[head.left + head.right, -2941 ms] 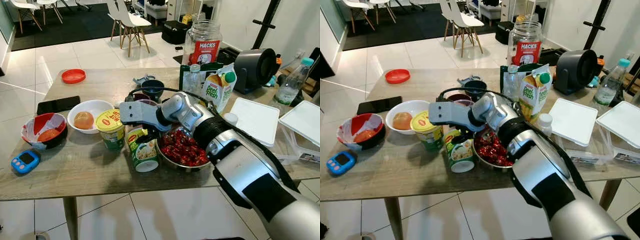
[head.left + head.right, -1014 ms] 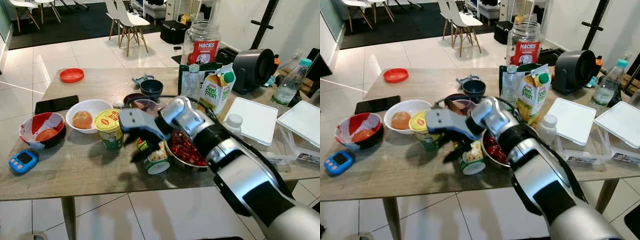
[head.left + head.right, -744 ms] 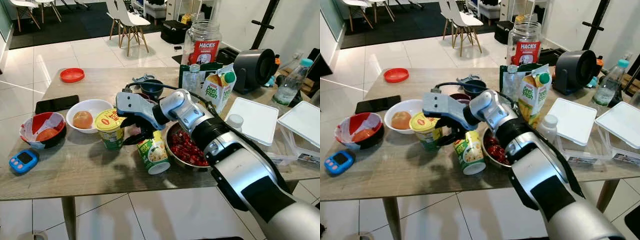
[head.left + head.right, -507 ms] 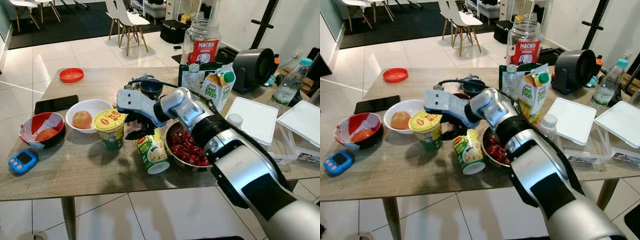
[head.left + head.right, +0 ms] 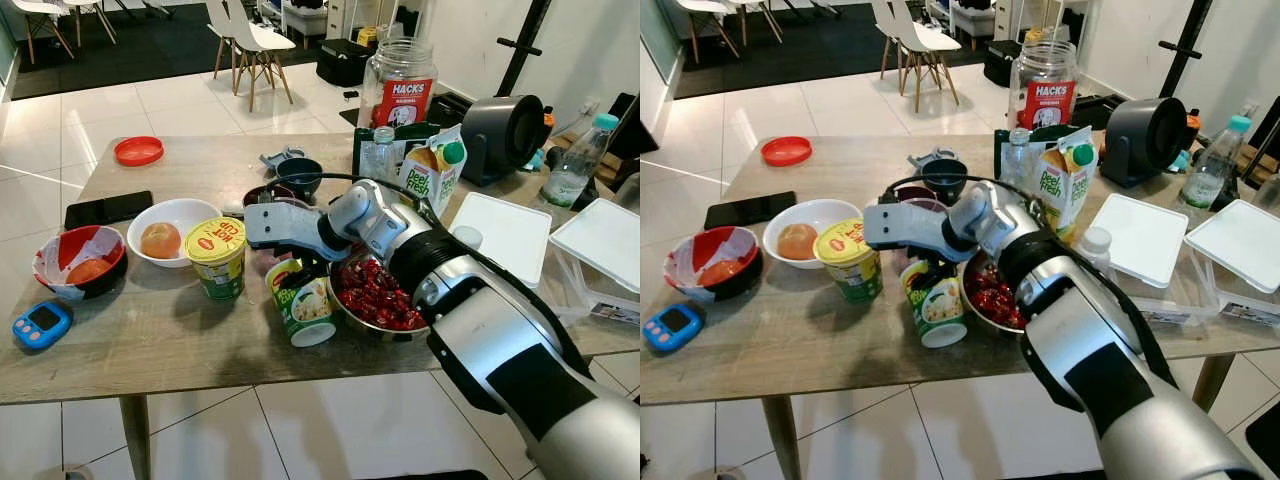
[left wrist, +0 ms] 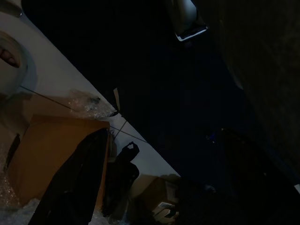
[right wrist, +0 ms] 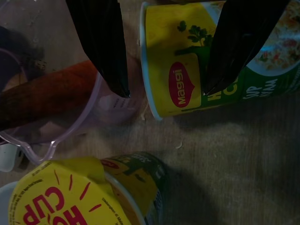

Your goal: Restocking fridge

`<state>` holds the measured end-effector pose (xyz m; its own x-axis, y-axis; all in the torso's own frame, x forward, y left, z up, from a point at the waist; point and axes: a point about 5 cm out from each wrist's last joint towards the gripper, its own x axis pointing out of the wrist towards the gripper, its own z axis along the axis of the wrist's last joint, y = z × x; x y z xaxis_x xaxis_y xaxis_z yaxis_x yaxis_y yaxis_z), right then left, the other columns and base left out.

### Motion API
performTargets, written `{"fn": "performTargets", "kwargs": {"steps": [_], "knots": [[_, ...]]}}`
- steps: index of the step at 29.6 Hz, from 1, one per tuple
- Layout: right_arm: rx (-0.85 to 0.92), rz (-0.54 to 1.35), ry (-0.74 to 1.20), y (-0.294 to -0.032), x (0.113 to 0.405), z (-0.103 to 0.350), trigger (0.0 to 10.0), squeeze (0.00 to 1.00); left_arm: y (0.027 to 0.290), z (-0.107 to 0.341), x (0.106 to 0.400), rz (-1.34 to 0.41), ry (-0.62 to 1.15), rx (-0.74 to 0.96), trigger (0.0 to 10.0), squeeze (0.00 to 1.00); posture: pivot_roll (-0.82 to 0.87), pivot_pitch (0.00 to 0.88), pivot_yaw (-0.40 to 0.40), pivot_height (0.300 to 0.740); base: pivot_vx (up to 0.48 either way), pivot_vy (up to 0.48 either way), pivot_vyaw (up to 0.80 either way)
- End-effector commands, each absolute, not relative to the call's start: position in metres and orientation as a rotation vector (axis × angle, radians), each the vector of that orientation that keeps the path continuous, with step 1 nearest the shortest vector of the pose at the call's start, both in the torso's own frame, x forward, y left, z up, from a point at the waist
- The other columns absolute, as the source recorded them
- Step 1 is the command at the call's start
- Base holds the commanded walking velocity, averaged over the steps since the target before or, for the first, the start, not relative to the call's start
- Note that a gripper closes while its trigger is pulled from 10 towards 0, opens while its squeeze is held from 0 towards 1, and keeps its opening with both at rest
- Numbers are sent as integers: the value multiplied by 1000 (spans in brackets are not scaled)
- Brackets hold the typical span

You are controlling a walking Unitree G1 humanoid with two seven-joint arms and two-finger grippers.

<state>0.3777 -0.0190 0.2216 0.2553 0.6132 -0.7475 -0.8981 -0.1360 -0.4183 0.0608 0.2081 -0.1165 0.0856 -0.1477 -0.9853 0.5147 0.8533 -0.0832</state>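
A green and yellow Maggi cup noodle [image 5: 303, 305] lies on its side near the table's front edge, its base toward me. My right gripper [image 5: 298, 270] hangs open just above its lidded end. In the right wrist view one finger [image 7: 239, 42] is over the cup's body [image 7: 187, 84], and the other finger [image 7: 101, 42] is beside the rim, over a clear plastic tub [image 7: 42, 103]. A second cup noodle [image 5: 218, 258] with a yellow Hot Cup lid stands upright just to the left. My left arm hangs idle, and its wrist view is dark.
A steel bowl of red pieces [image 5: 378, 297] touches the lying cup on its right. To the left are a white bowl [image 5: 165, 232], a red bowl [image 5: 82, 262], a blue device [image 5: 40, 325] and a phone [image 5: 108, 208]. Behind stand a juice carton [image 5: 430, 178], a Hacks jar [image 5: 398, 85] and white boxes [image 5: 510, 235].
My right gripper rose from the lying cup, swung left toward the upright cup, then came back above the lying cup's lid end. The lying cup shifted slightly.
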Motion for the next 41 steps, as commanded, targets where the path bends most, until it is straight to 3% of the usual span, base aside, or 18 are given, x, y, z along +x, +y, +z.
{"fn": "performTargets", "kwargs": {"steps": [1,11,18,22,27,31,41], "knots": [[-1106,1327,371,-23,380,221,10000,0,207,-117,57,-516,1416,318,10000,0,-63,65,-56,740,0,0,0],[-1193,1360,403,-30,380,223,10000,0,207,-117,57,-520,1416,317,10000,0,-67,60,-56,740,0,0,0],[-1040,1485,452,-27,373,224,10000,0,207,-117,57,-522,1415,321,10000,0,-67,60,-55,740,0,0,0],[-771,1609,489,-19,366,230,10000,0,207,-117,56,-523,1413,323,10000,0,-71,55,-57,740,0,0,0],[-626,1656,471,-15,363,238,10000,0,207,-117,56,-522,1412,322,10000,0,-70,60,-58,740,0,0,0],[-540,1605,432,-12,367,246,10000,0,208,-117,56,-523,1414,319,10000,0,-71,63,-58,740,0,0,0],[-587,1369,457,-19,379,240,10000,0,209,-117,55,-519,1417,315,10000,0,-64,78,-64,740,0,0,0]]}}
